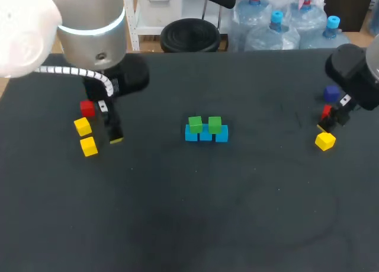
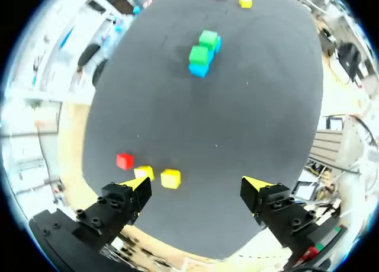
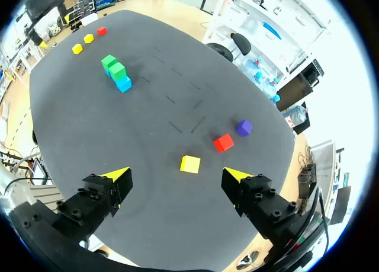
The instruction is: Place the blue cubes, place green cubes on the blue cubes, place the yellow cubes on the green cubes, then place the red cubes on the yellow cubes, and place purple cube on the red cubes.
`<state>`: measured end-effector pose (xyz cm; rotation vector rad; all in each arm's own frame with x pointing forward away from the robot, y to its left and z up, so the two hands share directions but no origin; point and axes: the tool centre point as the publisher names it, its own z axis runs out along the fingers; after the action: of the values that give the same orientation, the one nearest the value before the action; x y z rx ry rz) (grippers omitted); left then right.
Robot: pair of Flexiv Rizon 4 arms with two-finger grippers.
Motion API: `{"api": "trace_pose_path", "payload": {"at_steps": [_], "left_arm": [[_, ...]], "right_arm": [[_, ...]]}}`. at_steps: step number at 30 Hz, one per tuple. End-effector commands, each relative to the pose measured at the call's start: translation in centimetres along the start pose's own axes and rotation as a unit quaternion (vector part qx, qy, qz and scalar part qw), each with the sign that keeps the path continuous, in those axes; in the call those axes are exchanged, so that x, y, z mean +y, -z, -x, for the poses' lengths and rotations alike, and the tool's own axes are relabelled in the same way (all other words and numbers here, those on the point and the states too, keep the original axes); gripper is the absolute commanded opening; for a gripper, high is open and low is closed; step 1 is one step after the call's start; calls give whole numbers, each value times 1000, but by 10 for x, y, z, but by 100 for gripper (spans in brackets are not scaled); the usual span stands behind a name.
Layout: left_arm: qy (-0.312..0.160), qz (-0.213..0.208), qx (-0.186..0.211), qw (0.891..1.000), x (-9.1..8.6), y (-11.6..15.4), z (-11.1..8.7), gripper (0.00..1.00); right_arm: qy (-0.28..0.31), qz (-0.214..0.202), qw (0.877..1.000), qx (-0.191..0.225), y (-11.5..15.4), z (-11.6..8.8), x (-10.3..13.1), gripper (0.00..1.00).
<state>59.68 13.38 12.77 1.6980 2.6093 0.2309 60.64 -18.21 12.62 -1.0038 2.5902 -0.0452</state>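
Note:
A row of blue cubes (image 1: pixel 205 134) lies mid-table with two green cubes (image 1: pixel 195 124) (image 1: pixel 214 124) on top; the left wrist view shows this stack (image 2: pixel 200 54) far ahead. At the left sit a red cube (image 1: pixel 87 108) and two yellow cubes (image 1: pixel 83 126) (image 1: pixel 89 146). My left gripper (image 1: pixel 111 131) (image 2: pixel 196 188) hangs open just right of them, holding nothing. At the right lie a purple cube (image 1: pixel 331 93), a red cube (image 1: pixel 325 112) and a yellow cube (image 1: pixel 324 141). My right gripper (image 1: pixel 331 122) (image 3: pixel 177 177) is open above them, the yellow cube (image 3: pixel 190 163) just ahead of its fingers.
The table (image 1: pixel 195 213) is a dark mat. No other objects stand on it. The table's back edge runs behind the stack.

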Motion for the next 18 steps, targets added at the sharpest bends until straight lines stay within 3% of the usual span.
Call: {"api": "trace_pose_path", "payload": {"at_steps": [1, 9, 18], "left_arm": [[12, -22, -13, 1000, -4, -25, -4, 100], [-5, -29, -31, 999, -15, -47, -12, 100], [-31, -35, -30, 998, -18, -45, -9, 100]], "right_arm": [[-1, -2, 1000, -1, -1, -1, 1, 100], [-1, -2, 1000, -1, -1, -1, 1, 100], [-1, -2, 1000, -1, -1, -1, 1, 100]]}}
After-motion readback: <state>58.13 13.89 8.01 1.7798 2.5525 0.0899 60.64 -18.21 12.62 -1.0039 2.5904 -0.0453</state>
